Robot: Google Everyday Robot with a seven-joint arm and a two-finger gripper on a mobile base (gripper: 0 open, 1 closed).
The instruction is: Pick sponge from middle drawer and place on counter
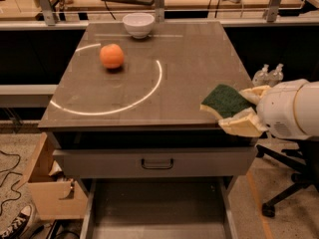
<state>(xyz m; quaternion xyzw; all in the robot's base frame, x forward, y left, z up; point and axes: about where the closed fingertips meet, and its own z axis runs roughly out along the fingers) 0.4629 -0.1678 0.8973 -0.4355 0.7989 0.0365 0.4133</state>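
Note:
My gripper (238,107) is shut on the sponge (224,100), dark green face up with pale yellow foam below. It holds the sponge just above the front right corner of the counter (189,68), a grey-brown top with a thin white arc line. The cream fingers (242,124) clamp the sponge from its right side. The middle drawer (157,208) stands pulled open at the bottom of the view, its grey floor bare. The white arm body sits at the right edge.
An orange fruit (111,56) lies on the counter's left half and a white bowl (138,24) stands at its back edge. A shut drawer front with a dark handle (157,163) is below the top. A cardboard box (47,188) is at left, a chair base (289,188) at right.

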